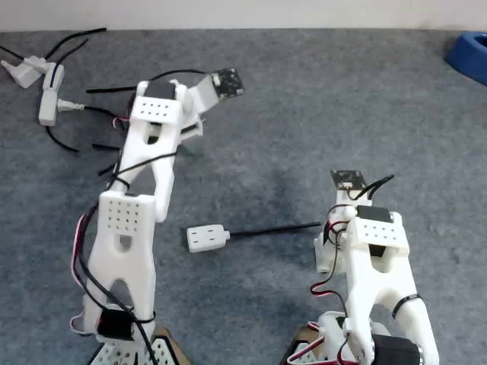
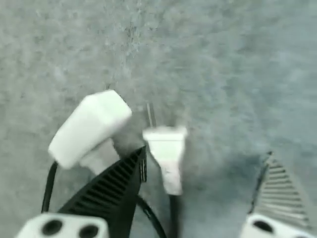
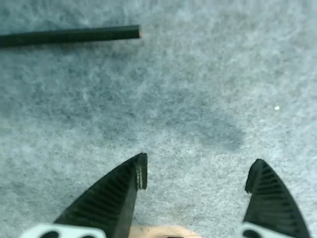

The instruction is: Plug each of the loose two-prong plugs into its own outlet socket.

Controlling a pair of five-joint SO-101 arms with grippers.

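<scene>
A white two-prong plug (image 2: 166, 148) lies on the grey carpet with its prongs (image 2: 149, 115) pointing away from my left gripper (image 2: 205, 156). That gripper is open, with the plug just inside its dark finger (image 2: 119, 186). A white outlet block (image 2: 89, 130) lies beside the plug, outside that finger. Another white outlet socket (image 1: 207, 238) on a black cord (image 1: 274, 229) lies mid-table between the arms. More white plugs and sockets (image 1: 47, 95) lie at the far left. My right gripper (image 3: 198, 166) is open over bare carpet, with a black cord end (image 3: 74, 35) beyond it.
Loose black cords (image 1: 106, 144) trail around the left arm (image 1: 141, 190). A blue object (image 1: 468, 53) sits at the far right corner. Bare carpet (image 1: 327, 99) lies beyond the right arm (image 1: 373, 258).
</scene>
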